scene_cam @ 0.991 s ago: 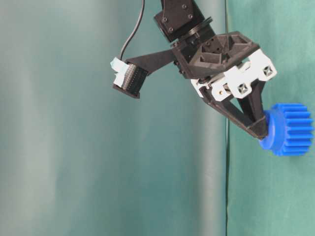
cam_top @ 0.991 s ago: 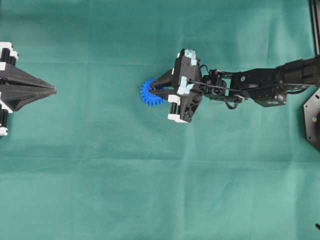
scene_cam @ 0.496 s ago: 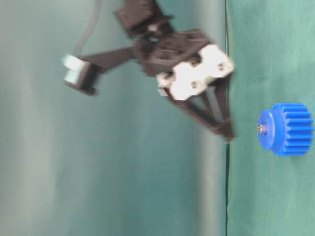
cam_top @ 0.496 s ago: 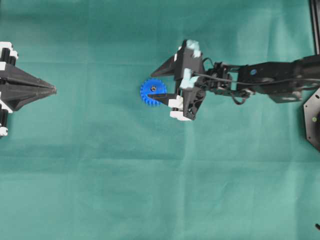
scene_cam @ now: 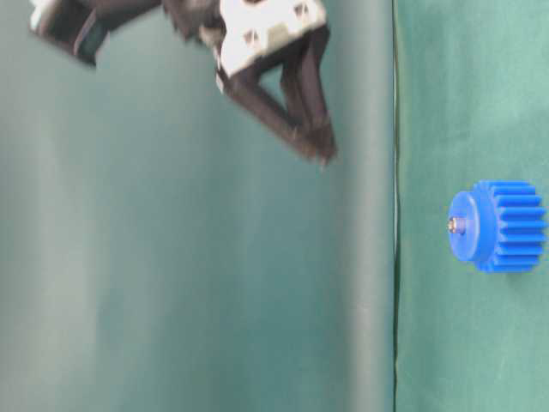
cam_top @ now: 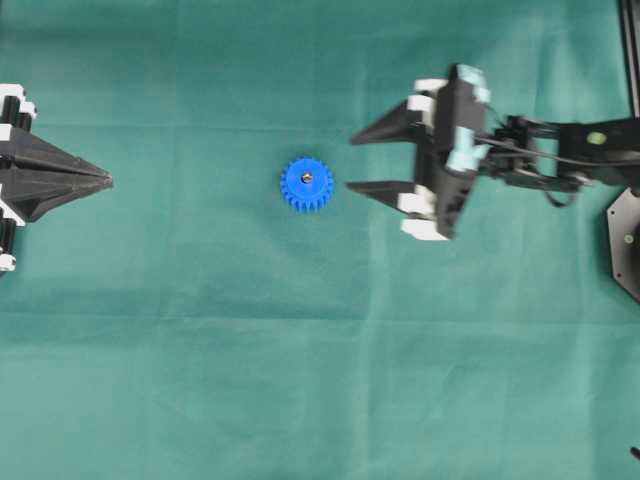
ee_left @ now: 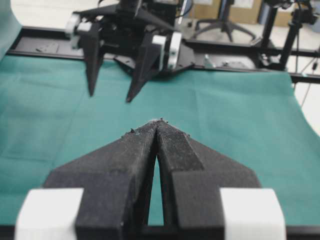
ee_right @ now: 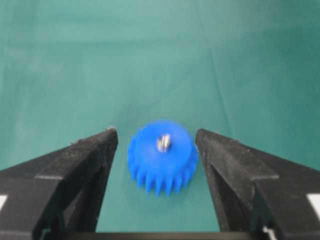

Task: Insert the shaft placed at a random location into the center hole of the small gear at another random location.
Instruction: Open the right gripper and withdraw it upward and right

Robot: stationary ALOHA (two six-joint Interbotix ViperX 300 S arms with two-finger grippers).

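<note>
Risk lay in the shaft (ee_right: 163,142), seemingly only part-seated in the small gear (cam_top: 306,185), tipping out if the wide-jawed right gripper (cam_top: 358,161) brushed it; left gripper (ee_left: 159,124) jaws stood closed.

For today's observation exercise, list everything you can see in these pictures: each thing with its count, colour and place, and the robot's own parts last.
small gear: one, bright blue, flat on the cloth near the middle of the overhead view, apart from both grippers.
shaft: one, silvery grey, standing in the centre of the gear's hub with its shiny end poking out.
cloth: one, green, covering the table.
frame rail: black, along the table's far edge in the left wrist view.
left gripper: one, black with white parts, at the left edge of the overhead view, closed and empty.
right gripper: one, black with white parts, right of the gear, open and empty.
</note>
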